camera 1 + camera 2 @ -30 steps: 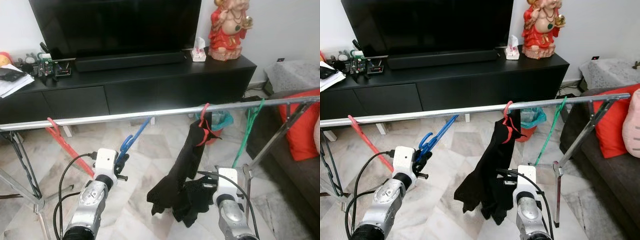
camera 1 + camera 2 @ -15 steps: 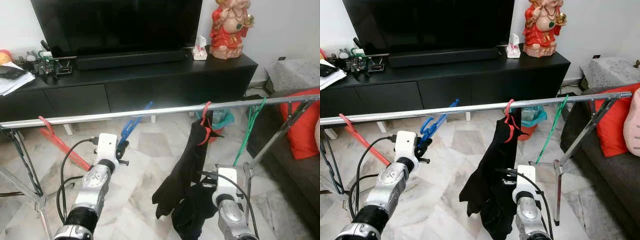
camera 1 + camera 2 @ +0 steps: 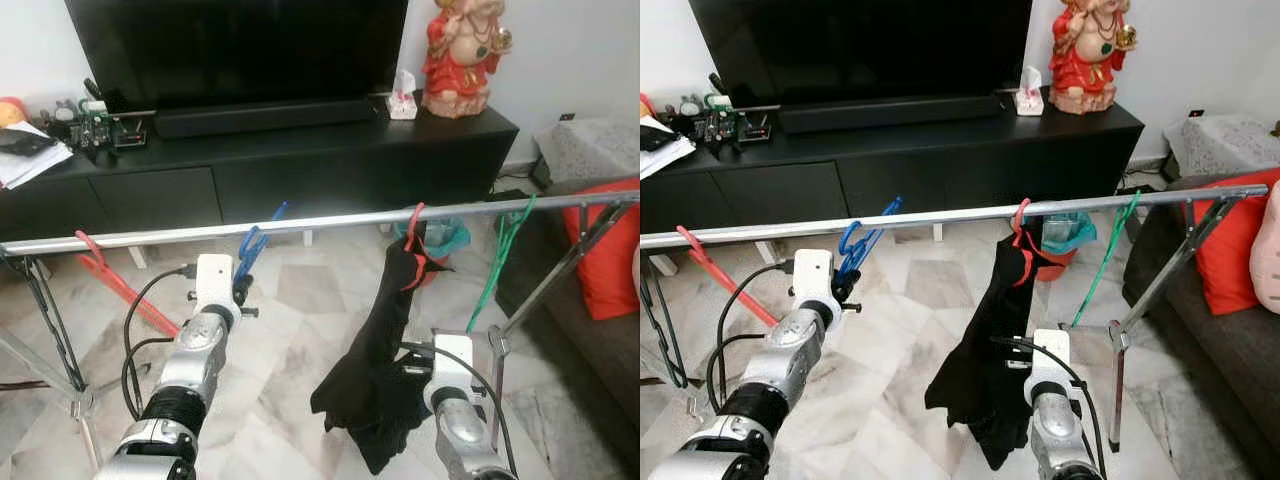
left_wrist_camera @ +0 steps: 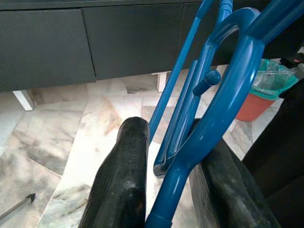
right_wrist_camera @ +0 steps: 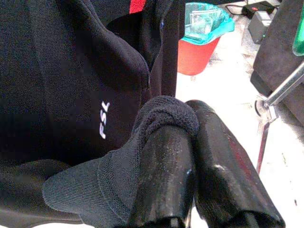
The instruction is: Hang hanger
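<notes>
We raised left gripper (image 3: 243, 290), clamped on blue hanger (image 3: 256, 243); hook now touching rail (image 3: 330, 221), not yet over. Right gripper (image 5: 192, 142) pinches black garment (image 3: 385, 350), which swung since 1 s ago

The rail (image 3: 300, 224) is bright, polished metal. Held up to it, the blue hanger (image 4: 223, 90) is smooth, glossy plastic, and the left tool's fingers (image 4: 124, 180) around it look matt black with a fine grid texture. Further along the rail hangs a black garment (image 3: 385, 340) of soft, matt knit cloth. Below the rail, the floor (image 3: 300, 330) is glossy veined marble tile.
</notes>
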Robot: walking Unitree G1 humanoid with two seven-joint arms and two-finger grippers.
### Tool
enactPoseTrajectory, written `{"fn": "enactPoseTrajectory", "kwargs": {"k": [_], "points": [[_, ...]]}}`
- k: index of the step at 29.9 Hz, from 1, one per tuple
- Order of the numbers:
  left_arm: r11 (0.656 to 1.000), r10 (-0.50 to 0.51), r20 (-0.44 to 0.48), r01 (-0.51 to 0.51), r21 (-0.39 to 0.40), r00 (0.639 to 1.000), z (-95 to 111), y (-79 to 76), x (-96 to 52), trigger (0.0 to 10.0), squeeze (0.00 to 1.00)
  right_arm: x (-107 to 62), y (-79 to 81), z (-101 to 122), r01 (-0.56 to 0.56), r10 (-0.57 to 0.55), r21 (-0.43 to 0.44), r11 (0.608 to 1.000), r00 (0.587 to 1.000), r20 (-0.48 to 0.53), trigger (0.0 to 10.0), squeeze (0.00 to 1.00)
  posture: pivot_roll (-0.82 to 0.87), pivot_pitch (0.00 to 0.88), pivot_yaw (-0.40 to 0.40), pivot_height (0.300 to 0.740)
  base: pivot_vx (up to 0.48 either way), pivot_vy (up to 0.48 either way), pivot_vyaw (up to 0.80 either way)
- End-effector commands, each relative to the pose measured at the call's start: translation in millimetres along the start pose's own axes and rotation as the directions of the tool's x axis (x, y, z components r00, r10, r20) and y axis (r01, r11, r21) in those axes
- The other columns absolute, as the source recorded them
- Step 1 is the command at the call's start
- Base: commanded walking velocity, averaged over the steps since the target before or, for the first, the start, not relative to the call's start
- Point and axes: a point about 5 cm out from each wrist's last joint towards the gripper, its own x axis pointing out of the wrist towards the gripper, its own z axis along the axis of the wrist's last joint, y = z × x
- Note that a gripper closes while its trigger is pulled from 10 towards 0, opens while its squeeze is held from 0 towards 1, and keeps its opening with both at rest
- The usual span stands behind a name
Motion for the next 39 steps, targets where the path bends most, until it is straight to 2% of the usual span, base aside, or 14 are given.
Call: {"fn": "enactPoseTrajectory", "kwargs": {"k": [1, 5, 6, 14, 28, 31, 37, 38, 39], "points": [[1.000, 0.010, -0.005, -0.010, 0.000, 1.000, 5.9, -2.7, 3.7, 10.0, 0.00, 3.7, -1.6, 7.7, 0.008, -0.008, 0.007, 1.000, 1.000, 0.021, 10.0, 0.00, 0.05, 0.000, -0.028, 0.740, 0.000, 0.000, 0.00], [0.998, 0.049, -0.041, -0.047, 0.046, 0.998, 9.4, -3.0, 8.7, 10.0, 0.00, 4.1, -2.7, 8.4, 0.012, -0.012, 0.006, 1.000, 1.000, 0.023, 10.0, 0.00, 0.05, 0.000, -0.027, 0.740, 0.000, 0.000, 0.00], [0.997, 0.066, -0.071, -0.064, 0.034, 0.995, 7.7, -3.3, 10.0, 10.0, 0.00, 4.2, -2.5, 8.7, 0.013, -0.013, 0.006, 1.000, 1.000, 0.025, 10.0, 0.00, 0.05, 0.000, -0.026, 0.740, 0.000, 0.000, 0.00], [0.990, 0.139, -0.136, -0.139, 0.013, 0.981, 4.5, -1.5, 12.7, 10.0, 0.00, 4.8, -0.5, 10.2, 0.008, -0.008, 0.003, 1.000, 1.000, 0.029, 10.0, 0.00, 0.05, 0.000, -0.025, 0.740, 0.000, 0.000, 0.00], [0.990, 0.134, -0.244, -0.138, -0.001, 0.960, -12.4, -3.1, 9.8, 10.0, 0.00, 4.6, 1.0, 9.3, -0.003, 0.003, -0.001, 1.000, 1.000, 0.023, 10.0, 0.00, 0.06, 0.000, -0.031, 0.740, 0.000, 0.000, 0.00], [0.990, 0.137, -0.269, -0.138, 0.015, 0.953, -17.4, -1.5, 7.8, 10.0, 0.00, 4.4, 0.1, 8.8, -0.001, 0.001, -0.001, 1.000, 1.000, 0.022, 10.0, 0.00, 0.06, 0.000, -0.032, 0.740, 0.000, 0.000, 0.00], [0.992, 0.125, -0.219, -0.121, 0.030, 0.968, -17.5, 2.9, 5.5, 10.0, 0.00, 4.1, -1.3, 7.9, 0.005, -0.005, 0.000, 1.000, 1.000, 0.019, 10.0, 0.00, 0.06, 0.000, -0.033, 0.740, 0.000, 0.000, 0.00], [0.992, 0.128, -0.216, -0.125, 0.027, 0.968, -17.4, 3.4, 5.2, 10.0, 0.16, 4.1, -1.2, 8.0, 0.005, -0.005, 0.000, 1.000, 1.000, 0.019, 10.0, 0.00, 0.06, 0.000, -0.033, 0.740, 0.000, 0.000, 0.00], [0.991, 0.128, -0.209, -0.130, 0.004, 0.969, -17.2, 4.0, 4.5, 10.0, 0.64, 4.2, -1.2, 8.1, 0.004, -0.004, -0.001, 1.000, 1.000, 0.019, 10.0, 0.00, 0.06, 0.000, -0.035, 0.740, 0.000, 0.000, 0.00]]}}
